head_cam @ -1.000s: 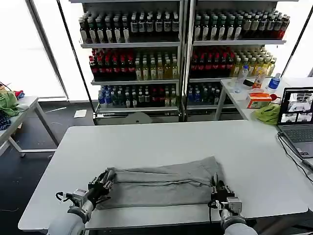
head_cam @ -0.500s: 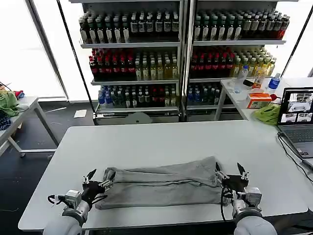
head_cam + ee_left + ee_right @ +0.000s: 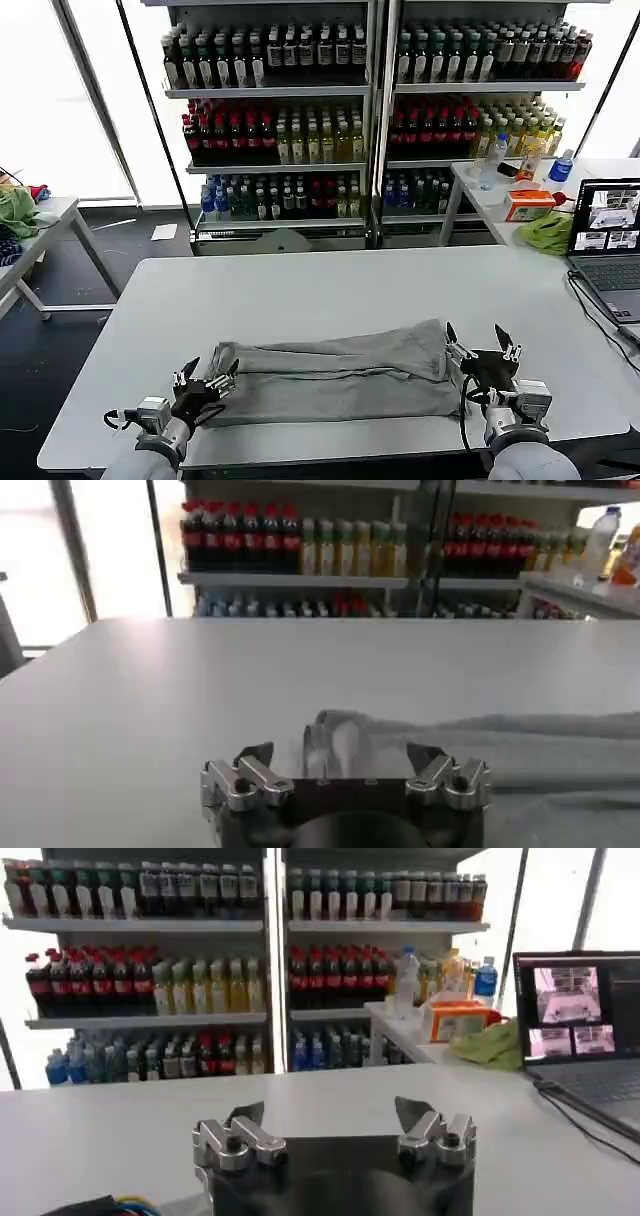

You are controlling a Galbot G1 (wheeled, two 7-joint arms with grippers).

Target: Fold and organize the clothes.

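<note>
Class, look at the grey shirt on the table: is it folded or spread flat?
Folded. The shirt lies as a long narrow band with layered edges, and both tools, left and right, are open beside its ends.

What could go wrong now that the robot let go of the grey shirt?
The folded grey shirt lies near the table's front edge, so a nudge might drag it off. Both open grippers, left gripper and right gripper, sit at its ends and could snag the cloth and undo the fold.
</note>
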